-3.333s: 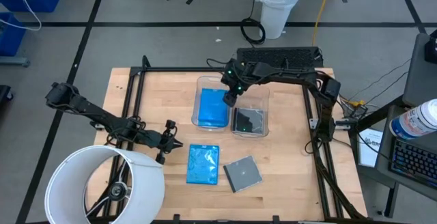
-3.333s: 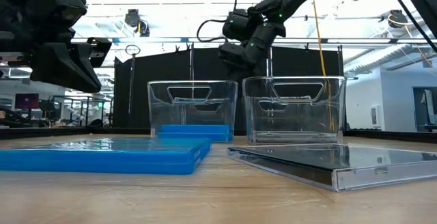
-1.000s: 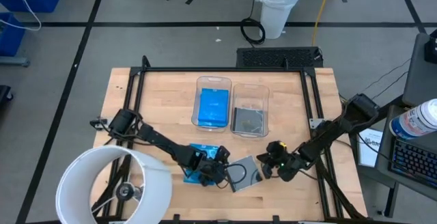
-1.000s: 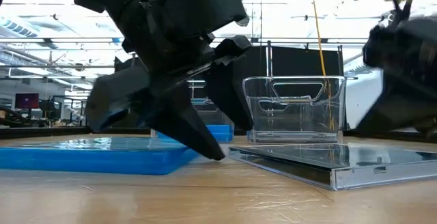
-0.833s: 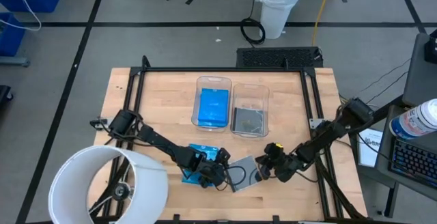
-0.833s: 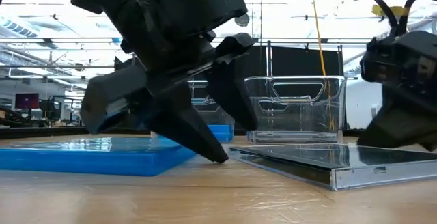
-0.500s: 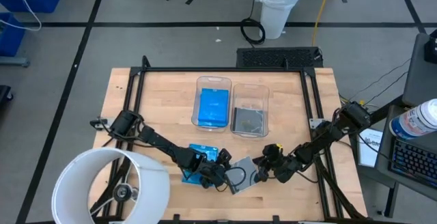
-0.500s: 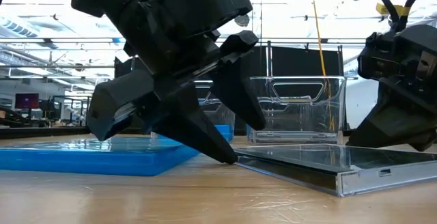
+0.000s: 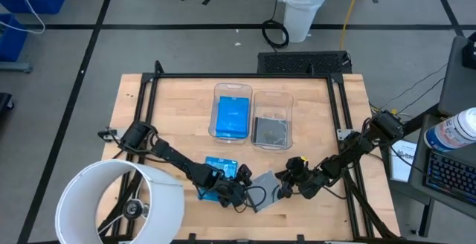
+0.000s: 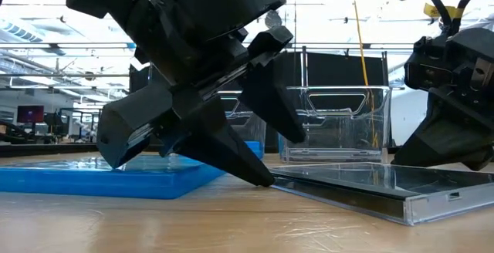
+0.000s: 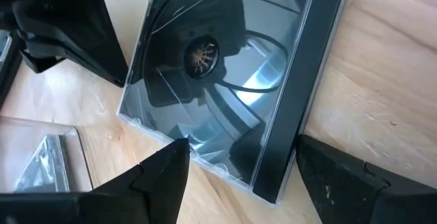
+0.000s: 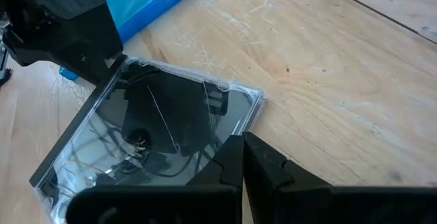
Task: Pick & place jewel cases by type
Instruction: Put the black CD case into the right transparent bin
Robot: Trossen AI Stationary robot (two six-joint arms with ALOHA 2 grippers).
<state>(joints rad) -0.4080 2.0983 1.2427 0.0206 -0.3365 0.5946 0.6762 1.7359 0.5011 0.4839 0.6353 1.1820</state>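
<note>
Smoky grey jewel case [image 9: 265,187] flat on bench [image 9: 312,125], left gripper [image 9: 239,186] spread wide astride its corner, right gripper [image 9: 285,187] pinched closed at the opposite edge.

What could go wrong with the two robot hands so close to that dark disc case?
The left hand stands open around one corner of the dark case, so it might pinch only that corner and the case could slip out. The shut right hand pushes on the far edge; it might shove the case into the blue case beside it, or the two hands could bump.
</note>
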